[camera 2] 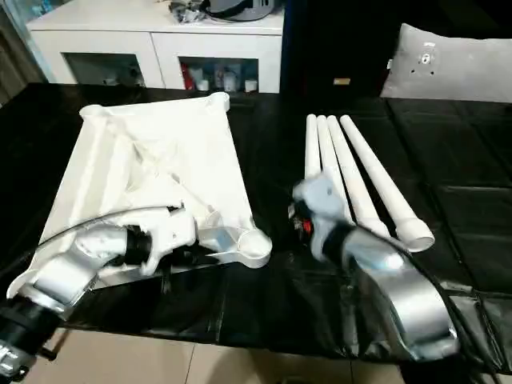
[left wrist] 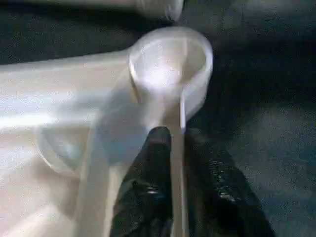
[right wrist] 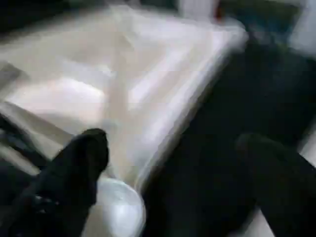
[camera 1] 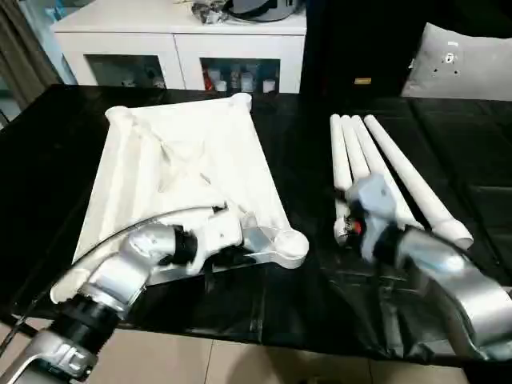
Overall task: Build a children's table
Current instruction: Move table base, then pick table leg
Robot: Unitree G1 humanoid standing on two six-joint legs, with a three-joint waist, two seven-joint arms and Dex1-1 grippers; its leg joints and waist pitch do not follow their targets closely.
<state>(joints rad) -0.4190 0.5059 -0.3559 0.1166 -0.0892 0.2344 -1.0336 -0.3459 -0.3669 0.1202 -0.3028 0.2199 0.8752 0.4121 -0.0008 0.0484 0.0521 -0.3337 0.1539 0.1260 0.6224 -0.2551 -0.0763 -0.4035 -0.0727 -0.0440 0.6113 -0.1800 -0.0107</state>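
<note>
On the black surface [camera 1: 304, 304] my left gripper [left wrist: 173, 148] is clamped on the upside-down table top's [camera 1: 184, 176] near rim by a corner socket [left wrist: 170, 61]. Four legs [camera 1: 384, 172] lie beside it. My right gripper [right wrist: 168, 168] is spread apart.

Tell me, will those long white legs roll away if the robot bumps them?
Probably, a little. The legs are round and smooth, and lie loose side by side on the black table, so a nudge could set them rolling. Since they taper, they would likely curve rather than roll straight. They look like hollow plastic, so likely light and stiff.
</note>
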